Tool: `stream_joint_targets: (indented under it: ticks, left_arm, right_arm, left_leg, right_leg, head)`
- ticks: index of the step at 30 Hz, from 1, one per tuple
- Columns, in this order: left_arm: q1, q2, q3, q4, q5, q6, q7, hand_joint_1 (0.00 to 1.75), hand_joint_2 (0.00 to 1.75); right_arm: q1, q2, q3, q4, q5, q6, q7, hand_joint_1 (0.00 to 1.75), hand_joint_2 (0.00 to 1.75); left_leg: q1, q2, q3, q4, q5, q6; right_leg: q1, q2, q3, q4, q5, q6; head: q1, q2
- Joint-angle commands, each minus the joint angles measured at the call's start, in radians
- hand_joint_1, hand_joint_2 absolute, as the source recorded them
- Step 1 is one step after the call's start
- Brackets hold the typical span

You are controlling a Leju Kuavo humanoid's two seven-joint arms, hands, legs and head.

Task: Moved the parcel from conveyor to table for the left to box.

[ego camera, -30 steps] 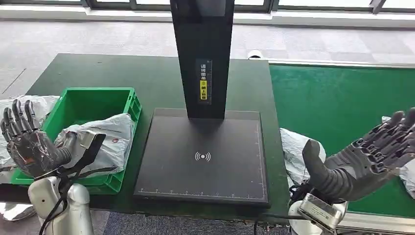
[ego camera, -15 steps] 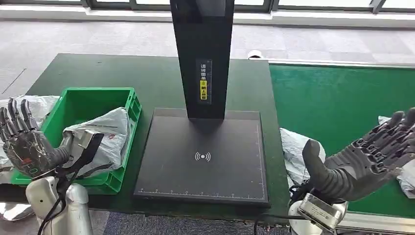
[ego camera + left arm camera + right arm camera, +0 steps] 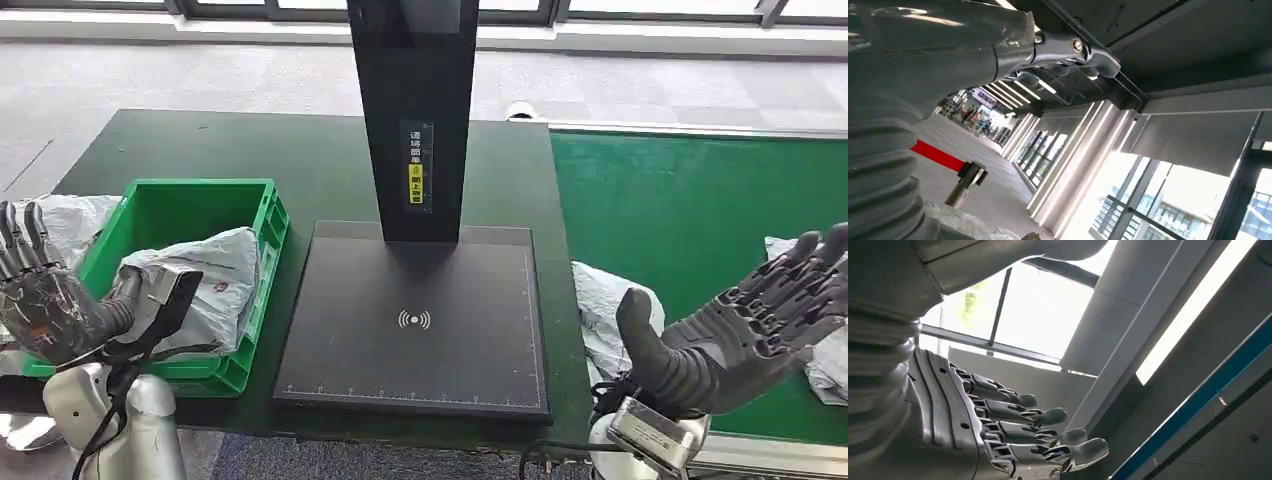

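crate point(image 3: 262, 214): green plastic, glossy
parcel point(image 3: 215, 275): grey plastic film, crinkled
conveyor point(image 3: 690, 210): green, matt
scanner plate point(image 3: 420, 320): black, smooth, matt
table point(image 3: 300, 160): dark green, matt

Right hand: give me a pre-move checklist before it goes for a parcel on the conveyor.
1. Right hand empty, fingers apart: ok.
2. Parcel on the green conveyor near it: ok; a grey parcel lies partly behind its fingers.
3. Scanner pad bare for set-down: ok.
4. Left hand empty, raised beside the green bin: ok.
5. Room in the bin: cannot tell; a bagged parcel already fills its near part.
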Motion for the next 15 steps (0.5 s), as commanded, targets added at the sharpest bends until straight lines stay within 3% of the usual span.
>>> stream_joint_targets:
  ticks: [1,2,4,6,8,9,10,11,12,13,15]
  left_arm:
    - [-0.159,0.012,0.201,0.306,-0.194,-0.002,0.093,0.0,1.75]
    - [-0.146,0.07,0.105,0.361,-0.207,-0.002,0.213,0.0,1.75]
    - [-0.175,0.099,0.094,0.453,-0.236,-0.002,0.294,0.0,1.75]
    - [-0.178,0.14,0.054,0.503,-0.216,-0.002,0.331,0.0,1.75]
    - [-0.129,0.095,0.088,0.266,-0.137,-0.002,0.23,0.0,1.75]
    - [-0.107,0.11,0.098,0.307,-0.121,-0.002,0.212,0.0,1.75]
    - [-0.133,0.18,0.027,0.538,-0.25,-0.002,0.372,0.0,1.75]
    - [-0.159,0.187,-0.04,0.534,-0.248,-0.002,0.424,0.0,1.75]
    - [-0.125,0.145,-0.011,0.317,-0.2,-0.002,0.355,0.0,1.75]
    - [-0.136,0.153,-0.003,0.442,-0.22,-0.002,0.369,0.0,1.75]
    - [-0.134,0.151,-0.004,0.469,-0.223,-0.002,0.369,0.0,1.75]
  right_arm:
    - [0.074,0.043,-0.013,0.057,-0.01,0.001,0.002,0.0,1.75]
    - [0.076,0.043,-0.013,0.056,-0.01,0.001,0.002,0.0,1.75]
    - [0.085,0.043,-0.017,0.05,-0.006,0.001,0.002,0.0,1.75]
    - [0.09,0.043,-0.017,0.05,-0.005,0.001,0.002,0.0,1.75]
    - [0.085,0.043,-0.01,0.057,-0.009,0.001,0.002,0.0,1.75]
    - [0.08,0.043,-0.012,0.059,-0.007,0.001,0.002,0.0,1.75]
    - [0.086,0.043,-0.016,0.054,-0.012,0.001,0.002,0.0,1.75]
    - [0.084,0.043,-0.019,0.054,-0.013,0.001,0.002,0.0,1.75]
    - [0.082,0.043,-0.014,0.056,-0.013,0.001,0.002,0.0,1.75]
    - [0.081,0.043,-0.022,0.054,-0.016,0.001,0.002,0.0,1.75]
    - [0.081,0.043,-0.021,0.053,-0.016,0.001,0.002,0.0,1.75]
  left_leg:
    - [0.001,-0.002,0.003,-0.003,0.001,0.0]
    - [0.0,-0.006,0.005,-0.006,0.003,0.0]
    - [0.0,-0.009,0.004,-0.007,0.005,0.0]
    - [0.0,-0.008,0.003,-0.005,0.004,0.0]
    - [0.001,-0.008,0.005,-0.009,0.006,0.0]
    - [0.002,0.0,0.003,-0.004,0.003,-0.001]
    - [0.001,0.001,0.003,-0.004,0.002,-0.001]
    - [0.001,0.0,0.004,-0.006,0.003,-0.001]
    - [0.001,-0.002,0.004,-0.006,0.004,-0.001]
    - [0.0,-0.002,0.003,-0.004,0.003,-0.002]
    - [0.0,-0.003,0.003,-0.003,0.003,-0.001]
  right_leg:
    - [0.001,-0.002,0.004,-0.003,0.0,-0.001]
    - [0.0,-0.006,0.006,-0.005,0.001,-0.001]
    - [0.0,-0.01,0.005,-0.006,0.001,-0.001]
    - [0.0,-0.01,0.005,-0.004,0.0,-0.001]
    - [0.001,-0.009,0.007,-0.008,0.003,-0.002]
    - [0.002,-0.001,0.002,-0.005,0.002,-0.002]
    - [0.002,-0.001,0.002,-0.005,0.002,-0.003]
    - [0.002,-0.002,0.003,-0.006,0.003,-0.003]
    - [0.002,-0.004,0.004,-0.006,0.002,-0.003]
    - [0.002,-0.003,0.003,-0.003,0.002,-0.003]
    - [0.001,-0.004,0.002,-0.003,0.001,-0.002]
  head:
    - [0.0,0.0]
    - [0.0,0.0]
    - [0.0,0.0]
    - [0.001,0.0]
    - [0.0,0.0]
    - [0.0,0.0]
    - [0.0,0.0]
    - [0.0,0.0]
    - [0.0,0.0]
    - [0.0,0.0]
    - [0.0,0.0]
